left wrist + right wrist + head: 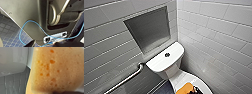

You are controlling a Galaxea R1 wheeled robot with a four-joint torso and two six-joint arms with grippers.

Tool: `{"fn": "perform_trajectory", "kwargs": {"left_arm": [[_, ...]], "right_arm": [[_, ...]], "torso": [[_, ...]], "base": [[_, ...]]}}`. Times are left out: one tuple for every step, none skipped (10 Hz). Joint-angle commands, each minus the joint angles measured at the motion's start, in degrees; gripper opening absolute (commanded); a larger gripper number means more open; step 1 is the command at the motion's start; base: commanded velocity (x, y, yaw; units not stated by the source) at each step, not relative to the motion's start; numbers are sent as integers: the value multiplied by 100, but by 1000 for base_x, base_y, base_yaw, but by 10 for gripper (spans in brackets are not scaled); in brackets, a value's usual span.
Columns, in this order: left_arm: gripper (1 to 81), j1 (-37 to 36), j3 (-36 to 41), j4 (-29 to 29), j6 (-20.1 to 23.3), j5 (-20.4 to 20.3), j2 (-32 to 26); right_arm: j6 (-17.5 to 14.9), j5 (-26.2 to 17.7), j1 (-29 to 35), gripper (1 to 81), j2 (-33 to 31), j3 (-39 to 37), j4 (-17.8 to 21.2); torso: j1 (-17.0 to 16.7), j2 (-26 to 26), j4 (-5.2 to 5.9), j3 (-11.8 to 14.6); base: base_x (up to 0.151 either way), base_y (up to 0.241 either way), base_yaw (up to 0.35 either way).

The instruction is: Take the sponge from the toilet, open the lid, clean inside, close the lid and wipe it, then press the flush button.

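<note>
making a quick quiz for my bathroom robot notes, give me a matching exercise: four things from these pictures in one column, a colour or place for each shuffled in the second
1 sponge
2 flush button
3 grab bar
4 wall recess

a silver metal, beside the cistern
b orange-yellow, porous
c grey, above the cistern
d small, dark, round, centred on top of the cistern

Pairs: 1-b, 2-d, 3-a, 4-c

A tiled bathroom: white toilet (167, 65), wall grab bar (126, 79), recessed niche (148, 29).
</note>
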Motion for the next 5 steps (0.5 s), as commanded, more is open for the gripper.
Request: {"fn": "perform_trajectory", "kwargs": {"left_arm": [[811, 38, 37, -53, 2, 492, -74], [811, 38, 37, -53, 2, 492, -74], [811, 47, 37, -53, 2, 492, -91], [811, 47, 37, -53, 2, 492, -100], [811, 55, 37, -53, 2, 492, -117]], "right_arm": [[-7, 717, -463, 10, -1206, 1589, -105], [-7, 1077, -665, 10, -1470, 2028, -131], [-7, 1455, -867, 10, -1699, 2460, -227], [37, 1677, -1069, 10, -1805, 2646, -411], [63, 1791, -1280, 10, -1858, 2699, -701]], "torso": [[0, 0, 0, 0], [0, 0, 0, 0], [0, 0, 0, 0], [0, 0, 0, 0], [0, 0, 0, 0]], "base": [[0, 0, 0], [0, 0, 0], [0, 0, 0], [0, 0, 0], [0, 0, 0]]}}
